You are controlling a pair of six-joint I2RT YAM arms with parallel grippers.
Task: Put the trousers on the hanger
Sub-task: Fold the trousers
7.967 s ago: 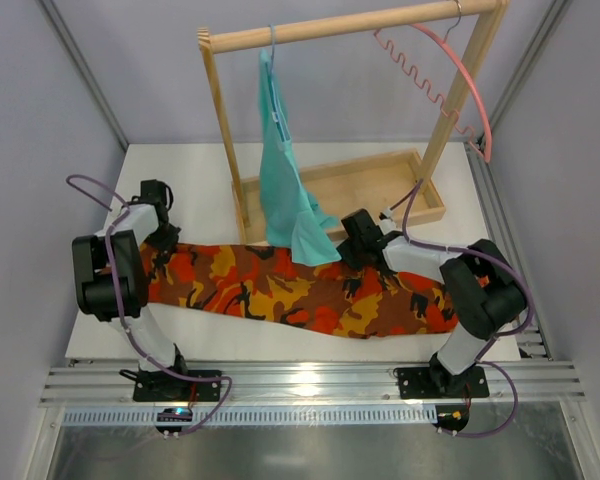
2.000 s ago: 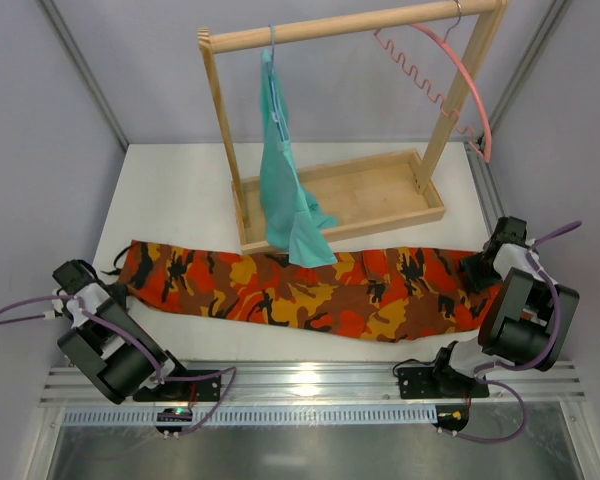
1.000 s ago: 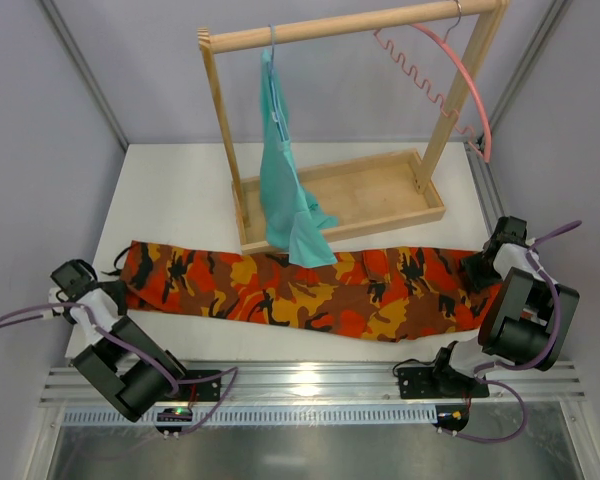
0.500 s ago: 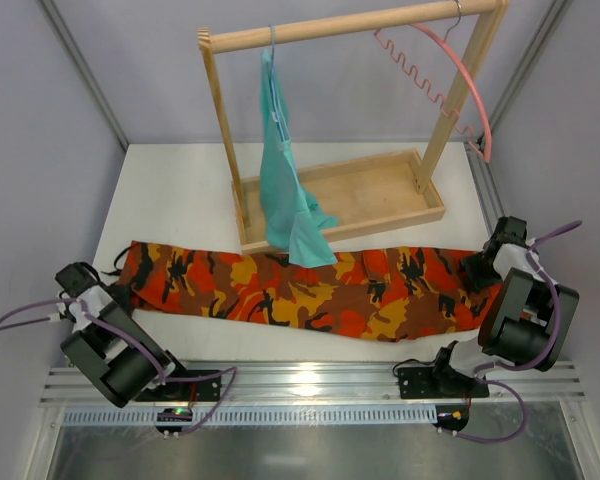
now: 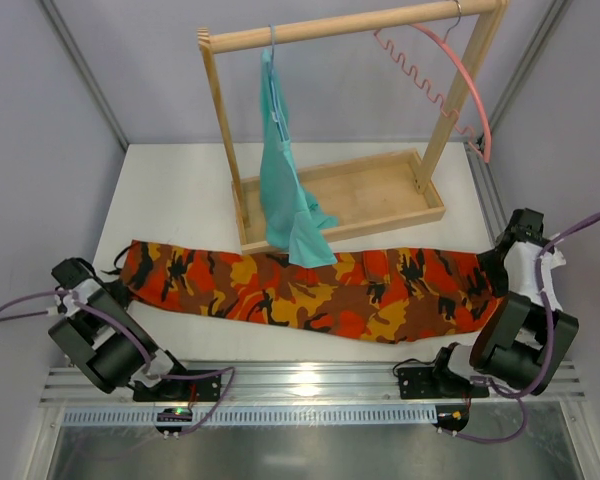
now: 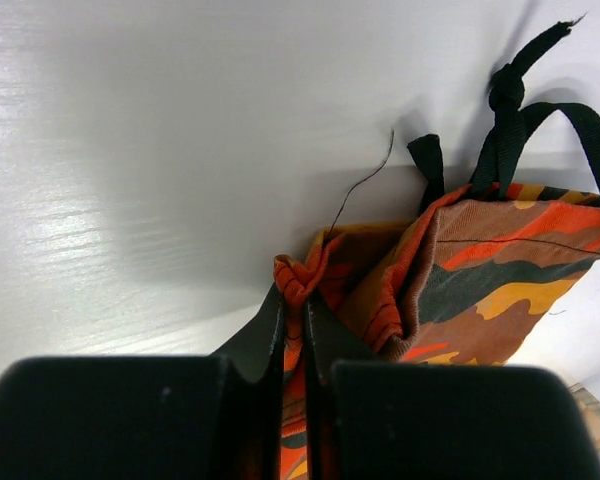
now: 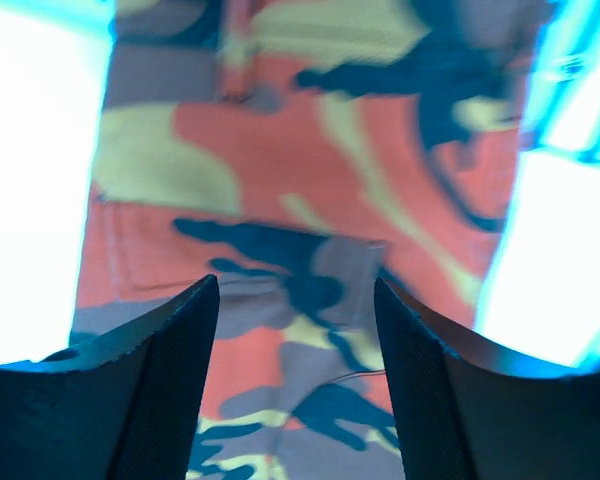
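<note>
Left wrist: left gripper point(image 6: 294, 310) pinches trousers point(image 6: 500, 270) hem; right wrist: right gripper point(image 7: 295, 290) spread, seemingly above them.

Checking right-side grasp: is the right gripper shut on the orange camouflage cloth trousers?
No, the right gripper stands open over the orange camouflage cloth trousers, fingers apart with flat cloth showing between them.

Overhead view: even, diffuse light, with a bright glare patch on the metal rail point(image 5: 305, 378) at the near edge. Left wrist view: sharp focus, soft grey shadows across the white table point(image 6: 130, 150). Right wrist view: the trousers point(image 7: 310, 200) are blurred, and the table on either side is blown out to white and cyan.
</note>
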